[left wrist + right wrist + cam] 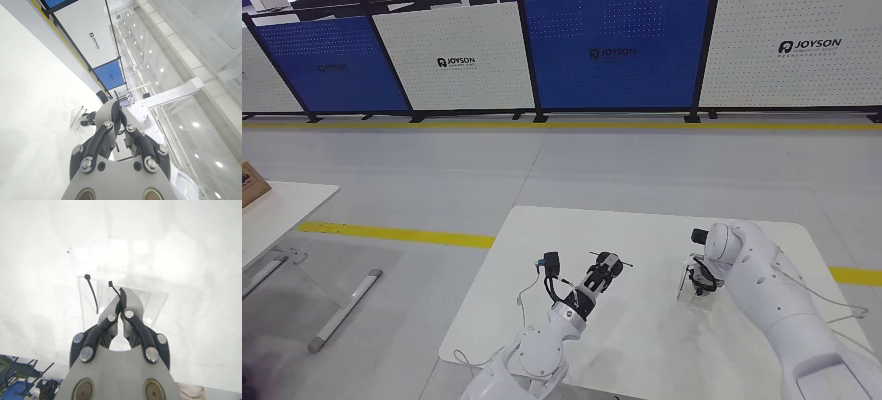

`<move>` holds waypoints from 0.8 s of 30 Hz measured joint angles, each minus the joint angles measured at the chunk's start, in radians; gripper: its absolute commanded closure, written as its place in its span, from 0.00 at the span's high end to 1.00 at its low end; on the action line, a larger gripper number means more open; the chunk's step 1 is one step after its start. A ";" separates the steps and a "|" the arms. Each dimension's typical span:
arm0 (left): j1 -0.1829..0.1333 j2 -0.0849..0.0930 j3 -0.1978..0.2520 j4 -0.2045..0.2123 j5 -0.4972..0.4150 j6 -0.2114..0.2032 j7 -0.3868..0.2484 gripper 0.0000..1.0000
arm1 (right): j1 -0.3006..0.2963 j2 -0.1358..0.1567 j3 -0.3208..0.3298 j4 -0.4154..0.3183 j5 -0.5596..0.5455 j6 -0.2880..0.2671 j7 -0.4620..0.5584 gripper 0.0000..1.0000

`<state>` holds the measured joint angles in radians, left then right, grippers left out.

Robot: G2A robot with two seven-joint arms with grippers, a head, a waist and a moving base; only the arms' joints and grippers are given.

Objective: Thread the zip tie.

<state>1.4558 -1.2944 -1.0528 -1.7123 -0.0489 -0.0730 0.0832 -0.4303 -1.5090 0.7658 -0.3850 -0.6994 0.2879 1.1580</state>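
- From the top: my left gripper [608,264] hangs over the table [642,345], a bit toward 10 o'clock from the middle. It is pressed together. A thin black strip [625,263] sticks out across its tip, and I think that is a zip tie too. My right gripper [700,280] is at 3 o'clock from it, well apart, right up against a clear stand [683,283].
- From my left wrist: my left gripper [118,109] is squeezed tight, and the black strip [115,94] pokes out past the tips. Far off, my right gripper [84,119] is at the clear stand [74,125], where a spare zip tie [77,117] leans.
- From my right wrist: my right gripper [121,295] is pinching the zip tie [112,284] by its strap, just under its little square head. The spare zip tie [93,293] leans on the clear stand [159,305] just beside, not touching me.
- I think I am at the picking-up step. Nothing is threaded yet.
- Next, I should lift the zip tie out without bumping the spare one. Then I must bring my two grippers close and line them up slowly, because the hole in the head is tiny.
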 measured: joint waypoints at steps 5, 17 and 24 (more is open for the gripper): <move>0.000 0.000 0.000 0.000 0.000 0.000 0.000 0.00 | -0.017 0.020 0.025 -0.028 0.005 -0.038 -0.009 0.00; 0.000 0.000 0.000 0.000 0.000 0.000 0.000 0.00 | -0.136 0.114 0.132 -0.275 -0.033 -0.027 0.013 0.00; 0.000 0.000 0.000 0.000 0.000 0.000 0.000 0.00 | -0.281 0.191 0.261 -0.542 -0.075 -0.013 0.050 0.00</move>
<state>1.4558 -1.2944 -1.0528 -1.7123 -0.0489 -0.0730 0.0832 -0.7117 -1.3184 1.0266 -0.9272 -0.7747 0.2751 1.2080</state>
